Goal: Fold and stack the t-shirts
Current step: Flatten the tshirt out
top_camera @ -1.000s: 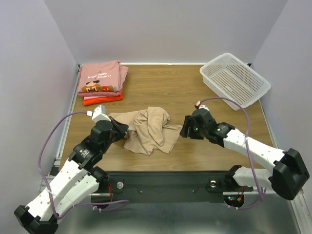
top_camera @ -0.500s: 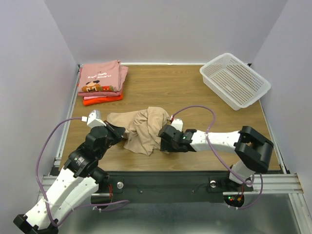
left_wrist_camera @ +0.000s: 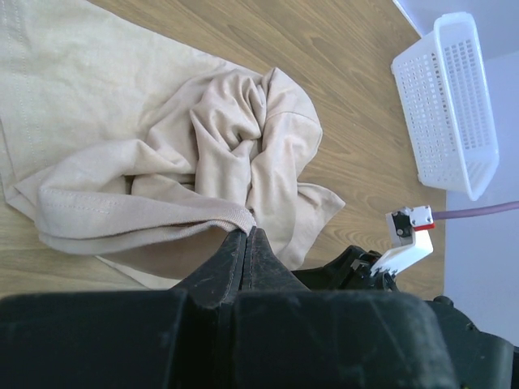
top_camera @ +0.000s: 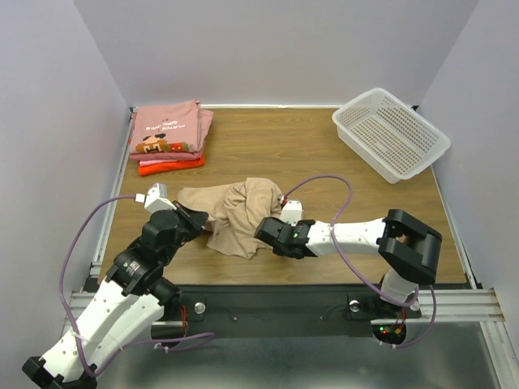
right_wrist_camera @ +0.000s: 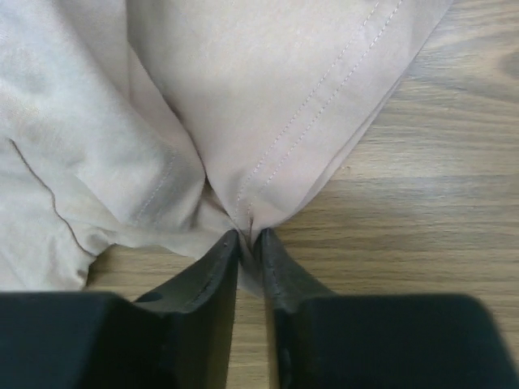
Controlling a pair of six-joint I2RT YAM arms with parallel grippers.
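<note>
A crumpled tan t-shirt (top_camera: 239, 212) lies in the middle of the table. My left gripper (top_camera: 204, 217) is at its left side, and in the left wrist view its tips (left_wrist_camera: 247, 233) are shut on a ribbed hem of the shirt (left_wrist_camera: 162, 162). My right gripper (top_camera: 263, 233) is at the shirt's near right edge. In the right wrist view it (right_wrist_camera: 248, 237) is closing on a stitched corner of the tan cloth (right_wrist_camera: 284, 97), which lies between the fingers. Folded pink t-shirts (top_camera: 168, 134) with a cartoon print sit stacked on a red-orange one (top_camera: 166, 168) at the back left.
A white perforated basket (top_camera: 389, 134) stands at the back right, also visible in the left wrist view as the basket (left_wrist_camera: 454, 105). The right arm's forearm and purple cable (top_camera: 332, 182) stretch across the table's near right part.
The right arm swung left from the table's middle right to the shirt's near edge and is closing on the cloth. The left arm shifted slightly toward the near left, still shut.
</note>
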